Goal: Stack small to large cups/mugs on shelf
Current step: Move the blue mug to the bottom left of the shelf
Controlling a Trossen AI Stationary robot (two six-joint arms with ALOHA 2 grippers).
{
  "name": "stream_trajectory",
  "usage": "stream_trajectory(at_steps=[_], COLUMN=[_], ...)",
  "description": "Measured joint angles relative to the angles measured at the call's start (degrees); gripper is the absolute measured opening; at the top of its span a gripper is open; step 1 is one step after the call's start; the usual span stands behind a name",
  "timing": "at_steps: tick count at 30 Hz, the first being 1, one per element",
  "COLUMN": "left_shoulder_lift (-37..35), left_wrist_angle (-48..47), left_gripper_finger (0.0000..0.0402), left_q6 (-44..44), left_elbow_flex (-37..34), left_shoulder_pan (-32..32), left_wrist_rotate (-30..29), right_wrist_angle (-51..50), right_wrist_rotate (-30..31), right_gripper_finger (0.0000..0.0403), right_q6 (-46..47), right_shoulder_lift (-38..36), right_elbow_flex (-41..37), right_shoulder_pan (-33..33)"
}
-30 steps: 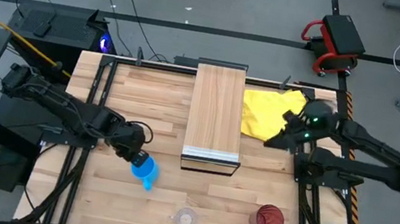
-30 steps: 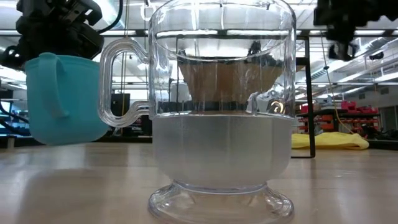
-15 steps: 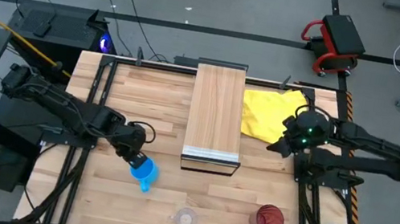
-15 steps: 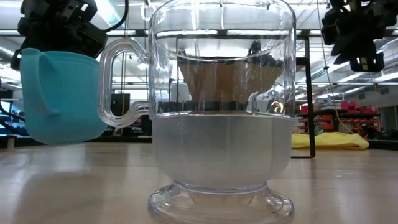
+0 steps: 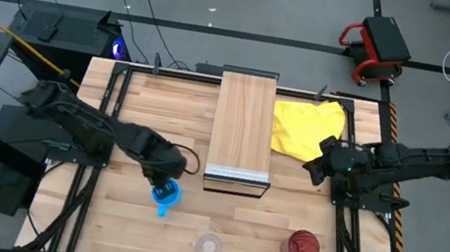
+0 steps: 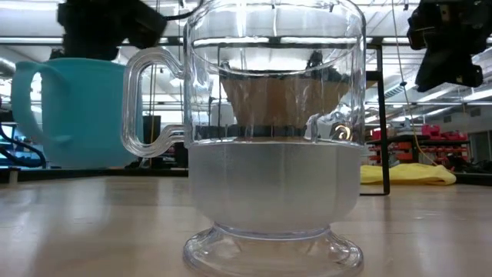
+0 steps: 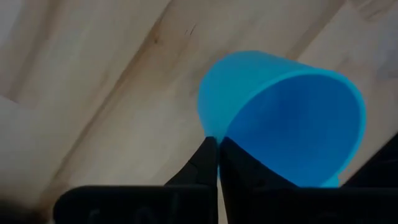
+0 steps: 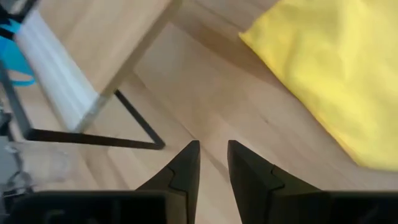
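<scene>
The left hand (image 5: 165, 187), pinched shut on the rim of the blue mug (image 5: 164, 195), has swung it a little nearer the shelf (image 5: 243, 129) and the mug now looks to hang a little off the table (image 5: 135, 116), so none of the cups is up there yet. The glass cup (image 5: 208, 246) and red tumbler (image 5: 303, 246) wait along the near edge. The right hand (image 5: 314, 170), its fingers slightly apart and holding nothing, has pulled back beside the yellow cloth (image 5: 303, 125); around the table lies grey floor strewn with cables.

Blue mug (image 5: 164, 195) upright, seemingly lifted; glass cup (image 5: 208, 246), red tumbler (image 5: 303, 246) on table; shelf (image 5: 241, 133) bare.
</scene>
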Motion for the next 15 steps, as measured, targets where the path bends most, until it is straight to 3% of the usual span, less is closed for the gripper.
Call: stream_trajectory(at_steps=[8, 15], left_shoulder_lift=[10.01, 12.11], left_wrist_angle=[-1.80, -5.62], left_gripper_finger=[0.0008, 0.0015], left_q6=[9.81, 11.34], left_elbow_flex=[11.62, 14.15], left_shoulder_pan=[-0.27, -1.38], left_wrist_rotate=[-2.43, -2.42], right_wrist_angle=[-1.67, -1.64], right_wrist_rotate=[6.91, 9.57], right_gripper_finger=[0.0086, 0.0086], right_q6=[10.16, 21.28], right_shoulder_lift=[6.78, 12.95], right_elbow_flex=[0.00, 0.00], right_shoulder_pan=[14.15, 25.71])
